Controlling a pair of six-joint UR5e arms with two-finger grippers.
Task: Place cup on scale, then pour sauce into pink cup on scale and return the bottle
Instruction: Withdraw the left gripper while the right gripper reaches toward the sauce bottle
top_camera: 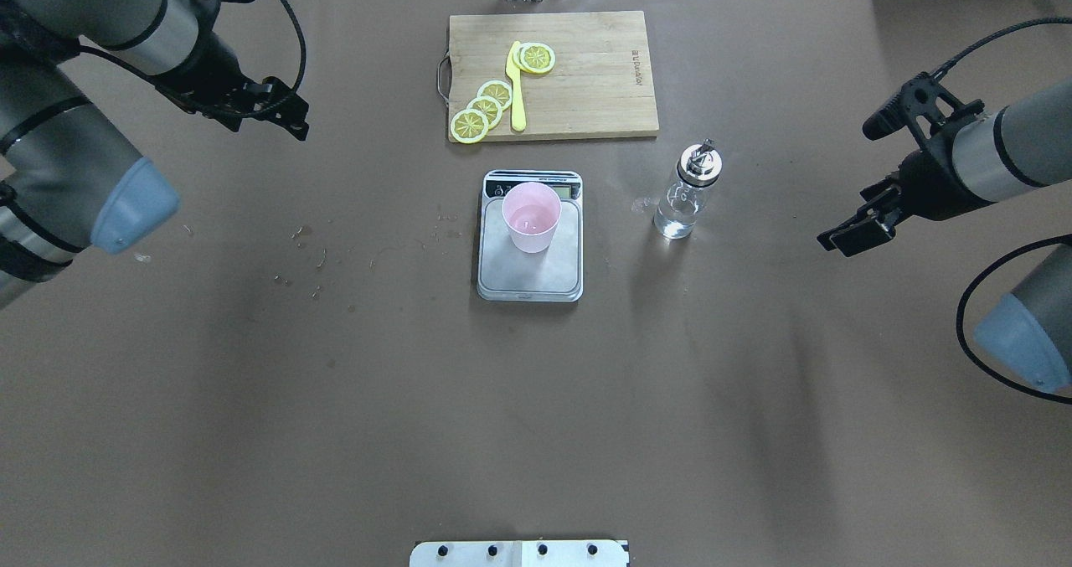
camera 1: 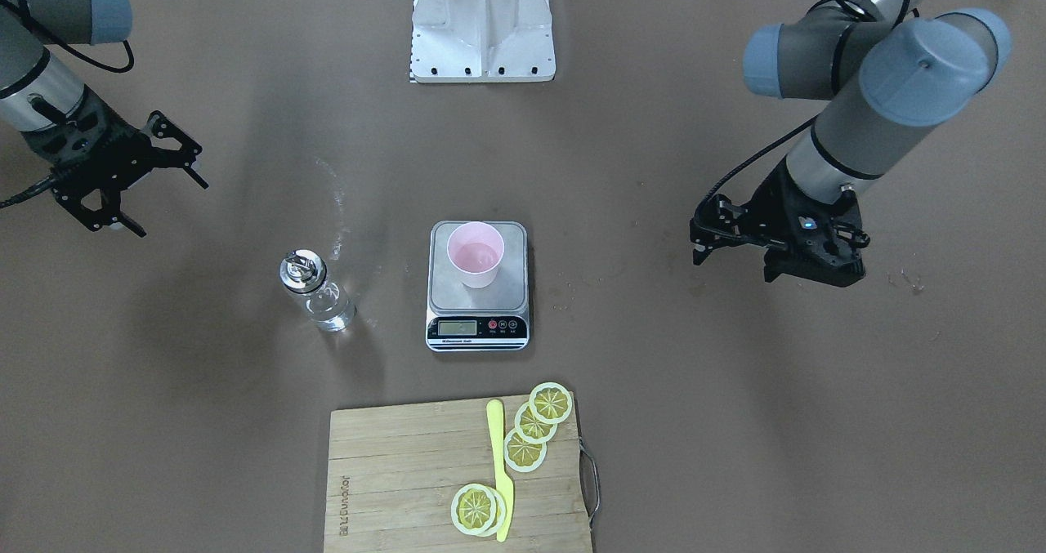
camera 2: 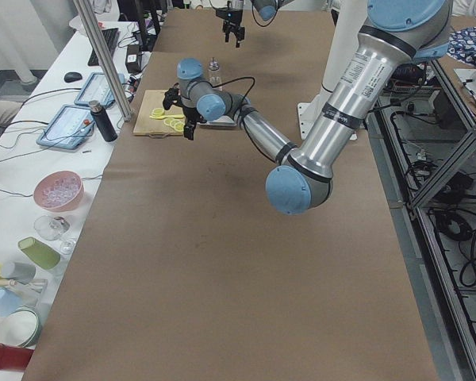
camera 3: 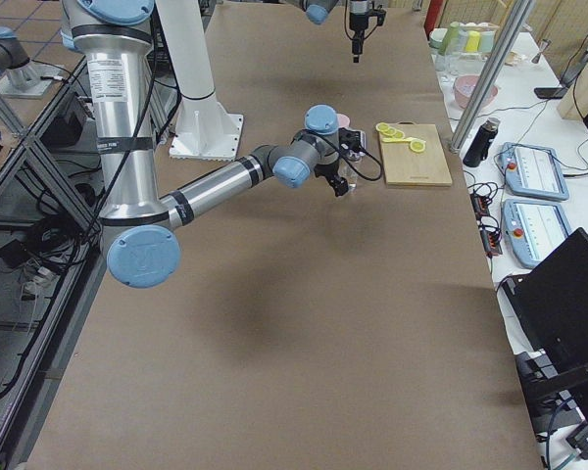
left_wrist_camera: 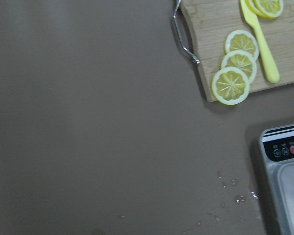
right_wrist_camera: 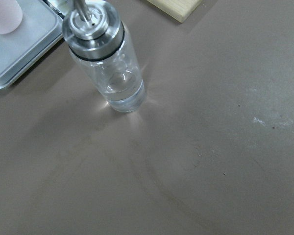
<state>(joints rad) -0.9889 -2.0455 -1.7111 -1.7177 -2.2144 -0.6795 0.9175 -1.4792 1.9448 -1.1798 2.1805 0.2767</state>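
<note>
The pale pink cup (camera 1: 475,255) (top_camera: 531,217) stands upright on the silver scale (camera 1: 445,292) (top_camera: 502,278), with a little clear liquid in its bottom. The clear bottle (camera 1: 319,292) (top_camera: 687,194) (right_wrist_camera: 108,58) with its silver spout cap stands upright on the table, to the robot's right of the scale. A low level of clear sauce (right_wrist_camera: 122,93) shows through its base. My right gripper (camera 1: 167,204) (top_camera: 842,239) hangs open and empty, well to the right of the bottle. My left gripper (camera 1: 704,230) (top_camera: 289,115) hovers open and empty, far left of the scale.
A wooden cutting board (top_camera: 586,81) (camera 1: 392,471) with lemon slices (top_camera: 481,110) and a yellow knife (top_camera: 517,90) lies beyond the scale. Water droplets (left_wrist_camera: 232,188) dot the brown table left of the scale. The white robot base (camera 1: 482,30) sits at the near edge.
</note>
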